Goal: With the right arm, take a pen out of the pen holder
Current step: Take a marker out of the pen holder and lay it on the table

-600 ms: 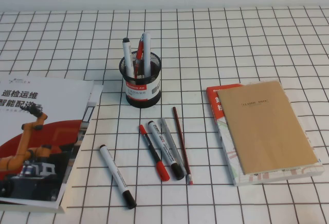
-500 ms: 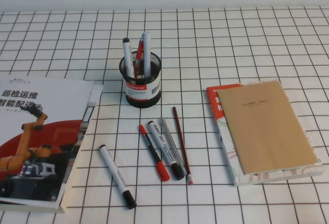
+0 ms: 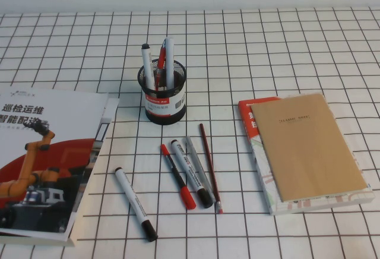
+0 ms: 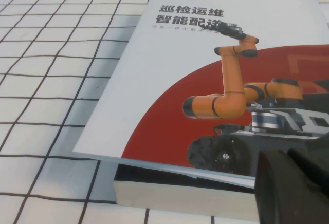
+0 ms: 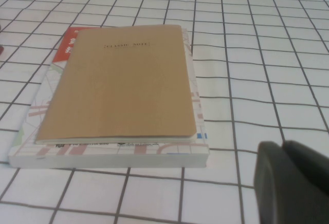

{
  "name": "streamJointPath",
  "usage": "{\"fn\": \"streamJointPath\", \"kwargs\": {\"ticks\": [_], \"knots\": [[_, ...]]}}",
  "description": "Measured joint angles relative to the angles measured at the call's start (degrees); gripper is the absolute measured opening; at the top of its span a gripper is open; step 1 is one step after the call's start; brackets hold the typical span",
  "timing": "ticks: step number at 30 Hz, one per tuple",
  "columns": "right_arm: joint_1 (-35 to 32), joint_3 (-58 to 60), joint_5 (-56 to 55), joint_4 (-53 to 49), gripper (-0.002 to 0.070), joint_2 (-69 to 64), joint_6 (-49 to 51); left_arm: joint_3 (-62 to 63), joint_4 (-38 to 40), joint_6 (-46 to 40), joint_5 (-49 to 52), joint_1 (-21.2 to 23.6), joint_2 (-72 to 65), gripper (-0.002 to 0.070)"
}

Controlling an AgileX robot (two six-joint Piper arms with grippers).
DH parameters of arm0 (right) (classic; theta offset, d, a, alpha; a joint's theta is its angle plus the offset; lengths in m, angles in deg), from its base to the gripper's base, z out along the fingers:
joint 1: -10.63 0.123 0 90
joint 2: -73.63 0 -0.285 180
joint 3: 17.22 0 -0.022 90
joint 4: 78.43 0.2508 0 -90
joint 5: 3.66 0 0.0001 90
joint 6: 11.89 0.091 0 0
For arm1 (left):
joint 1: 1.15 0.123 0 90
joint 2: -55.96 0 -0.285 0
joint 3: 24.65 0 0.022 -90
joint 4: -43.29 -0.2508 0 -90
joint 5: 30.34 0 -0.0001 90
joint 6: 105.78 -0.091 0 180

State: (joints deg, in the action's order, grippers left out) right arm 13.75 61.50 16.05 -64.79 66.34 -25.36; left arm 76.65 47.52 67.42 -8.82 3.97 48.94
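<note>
- High view: nothing has moved since the earlier pictures, so I judge the task has not begun.
- The holder (image 3: pixel 164 95) stands upright on the surface (image 3: pixel 267 45) with three pens (image 3: pixel 169 63) upright in it: two white markers and a red one between them.
- Neither arm shows in this view, so both are well apart from the holder.
- Loose pens (image 3: pixel 191 171) and a pencil (image 3: pixel 209 167) lie just in front of the holder, and one more marker (image 3: pixel 135 202) lies further front and left of it.
- A manual (image 3: pixel 47 164) lies left of the holder, and a notebook (image 3: pixel 306 146) on a book lies right of it.
- Nothing blocks the holder from above. The three pens stand close together, so picking one alone may be tight.
- Left wrist view: the left tool (image 4: pixel 293 188) hangs low at the manual's (image 4: pixel 169 106) near edge, well left of the holder. I cannot tell whether it is clenched or released.
- Right wrist view: the right tool (image 5: pixel 290 183) is clenched on nothing and hangs low beside the notebook's (image 5: pixel 121 80) near corner, well right of the holder, which is out of sight here.
- It would need to release before reaching for a pen.
</note>
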Motion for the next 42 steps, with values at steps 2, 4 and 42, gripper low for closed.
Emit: {"fn": "streamJointPath", "kwargs": {"ticks": [2, 4, 42], "knots": [[0.0, 0.0, 0.0, 0.0, -0.0016, 0.0, 0.0, 0.0, 0.0, 0.0, 0.0, 0.0, 0.0, -0.0003], [0.0, 0.0, 0.0, 0.0, -0.0016, 0.0, 0.0, 0.0, 0.0, 0.0, 0.0, 0.0, 0.0, -0.0003], [0.0, 0.0, -11.34, 41.49, -0.0016, 0.0, 0.0, 0.0, 0.0, 0.0, 0.0, 0.0, 0.0, -0.0003]]}}
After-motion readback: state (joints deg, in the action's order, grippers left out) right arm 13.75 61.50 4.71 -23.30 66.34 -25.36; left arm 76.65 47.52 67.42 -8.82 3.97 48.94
